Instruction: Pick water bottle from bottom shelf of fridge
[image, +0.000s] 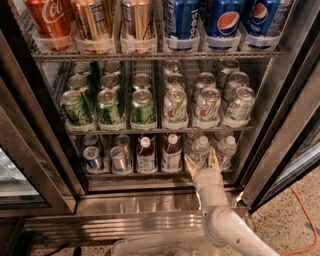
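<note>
Fingers (190, 164) spread wide, one on each side of the water bottle (200, 149), low on its body. Can't tell if the pads are touching the plastic yet. Not clamped.

The bottle stands upright at the front of the bottom shelf (150, 174), right of centre. A second clear bottle (226, 149) is just beside it on the right, and a brown drink bottle (171, 153) is just beside it on the left.

Step in hand, as I read it, is closing on the bottle:
- My right finger sits in the narrow gap between the two clear bottles. Keep it clear of the neighbour.
- Squeeze gently. The ribbed wall looks thin and will likely buckle or slip.
- The grip is low, so watch for the top tipping.
- Pull straight back over the front rail. Headroom under the rack above looks short, so lift only a little.

The gripper (202, 162) is at the shelf's front edge, pointing into the fridge (280, 100). My wrist is just outside the rail, above the steel base panel (140, 202). The arm (227, 227) comes up from bottom right, angled up and left toward the shelf.
</note>
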